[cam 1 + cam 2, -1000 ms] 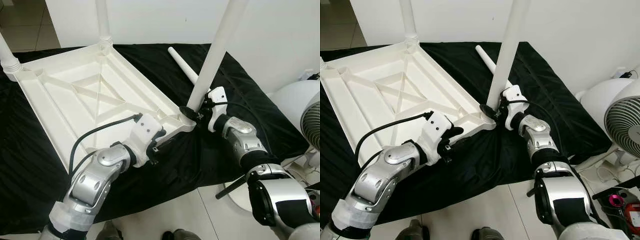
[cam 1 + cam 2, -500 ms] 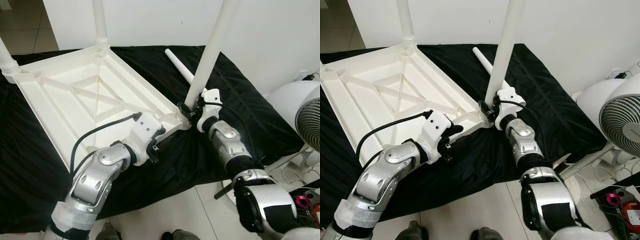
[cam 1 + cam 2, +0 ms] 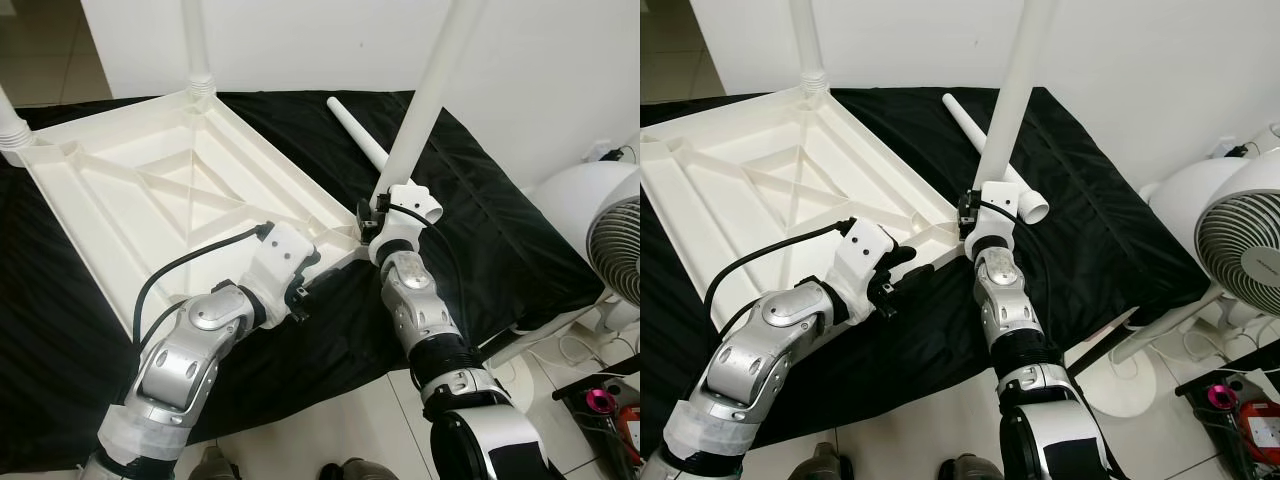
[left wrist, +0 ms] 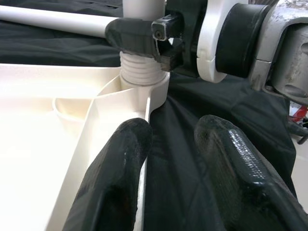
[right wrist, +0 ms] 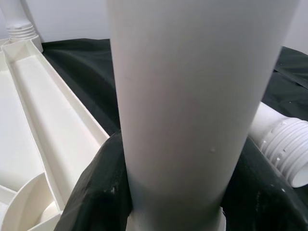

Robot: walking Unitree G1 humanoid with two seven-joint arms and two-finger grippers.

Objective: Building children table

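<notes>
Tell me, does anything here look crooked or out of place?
Yes: the table leg held by the right gripper leans away from vertical at the upturned tabletop's corner socket, threads still showing. A spare leg lies loose on the black cloth.

— Anything you can read from where you're watching?

— No. The white tabletop (image 3: 150, 190) at the left of the frame is bare ribbed plastic, no lettering on it.

— And the legs, the cloth?

— Nothing for you there: the upright leg (image 3: 1015, 95) is plain white and the black cloth (image 3: 480, 220) is unmarked. The fan (image 3: 1240, 250) at the right edge shows no legible mark.
</notes>
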